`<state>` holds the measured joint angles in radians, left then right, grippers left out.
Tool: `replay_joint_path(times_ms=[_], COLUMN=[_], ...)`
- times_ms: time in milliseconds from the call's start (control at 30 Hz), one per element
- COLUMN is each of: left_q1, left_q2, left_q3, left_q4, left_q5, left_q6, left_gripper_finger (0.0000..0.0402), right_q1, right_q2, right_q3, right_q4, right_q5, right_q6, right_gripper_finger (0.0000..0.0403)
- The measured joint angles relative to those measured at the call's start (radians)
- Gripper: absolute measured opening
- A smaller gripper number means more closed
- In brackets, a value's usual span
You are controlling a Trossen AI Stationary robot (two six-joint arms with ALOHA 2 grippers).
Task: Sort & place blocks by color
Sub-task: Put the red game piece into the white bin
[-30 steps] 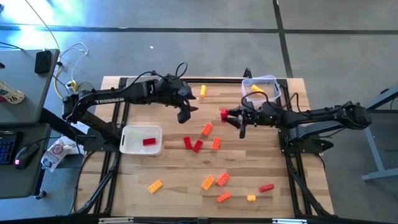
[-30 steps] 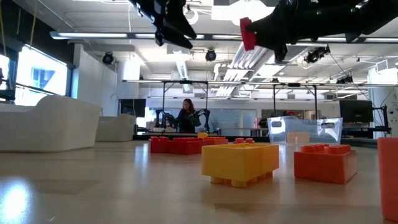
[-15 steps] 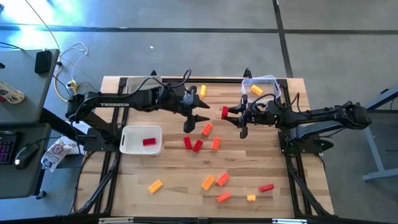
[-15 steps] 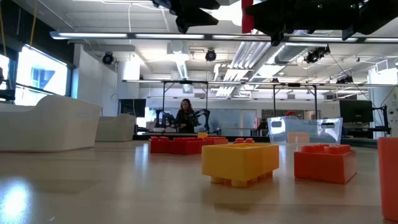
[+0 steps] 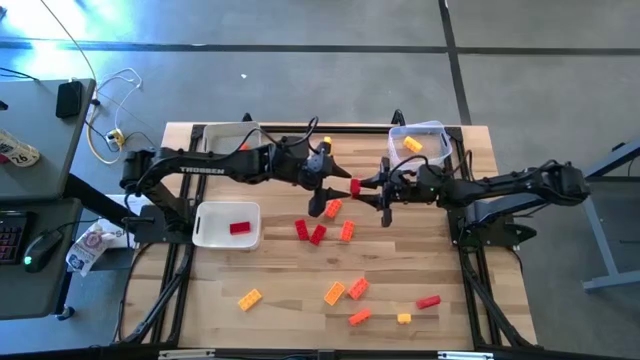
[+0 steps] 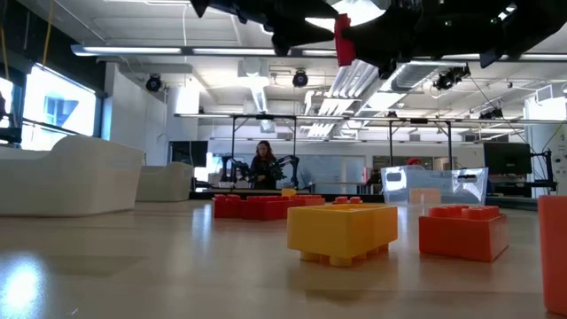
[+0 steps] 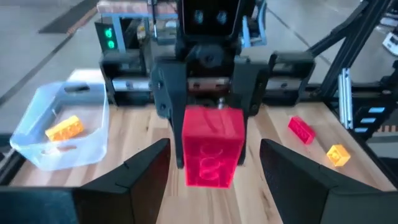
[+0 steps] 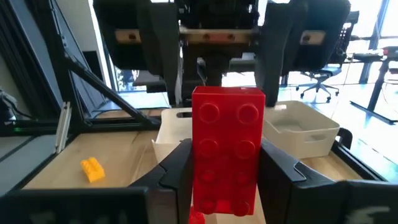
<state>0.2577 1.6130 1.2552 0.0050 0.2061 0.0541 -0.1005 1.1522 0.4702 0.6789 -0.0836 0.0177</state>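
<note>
The right hand grips a red block above the surface. The left hand faces it, fingers spread. Light, rigid, slick plastic; best pinched across its flat sides.

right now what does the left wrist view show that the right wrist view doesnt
Only the left wrist view shows the clear tub with an orange block in it, plus a red block lying on the table. Only the right wrist view shows the white trays. Both show the red block held by the right gripper, with the left gripper open around it.
</note>
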Motion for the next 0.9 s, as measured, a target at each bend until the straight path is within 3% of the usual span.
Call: replay_joint_path(times_ms=[667, 900], left_q1=[0.000, 0.002], left_q2=[0.011, 0.011], left_q3=[-0.001, -0.001], left_q4=[0.015, 0.014], left_q5=[0.003, 0.006], left_q6=[0.002, 0.009], left_gripper_finger=[0.0231, 0.0160], right_q1=[0.004, 0.004], right_q2=[0.085, 0.088], right_q3=[0.000, 0.000], right_q4=[0.134, 0.133], right_q5=[0.004, -0.003], right_q6=[0.037, 0.054], right_gripper_finger=[0.0110, 0.0110])
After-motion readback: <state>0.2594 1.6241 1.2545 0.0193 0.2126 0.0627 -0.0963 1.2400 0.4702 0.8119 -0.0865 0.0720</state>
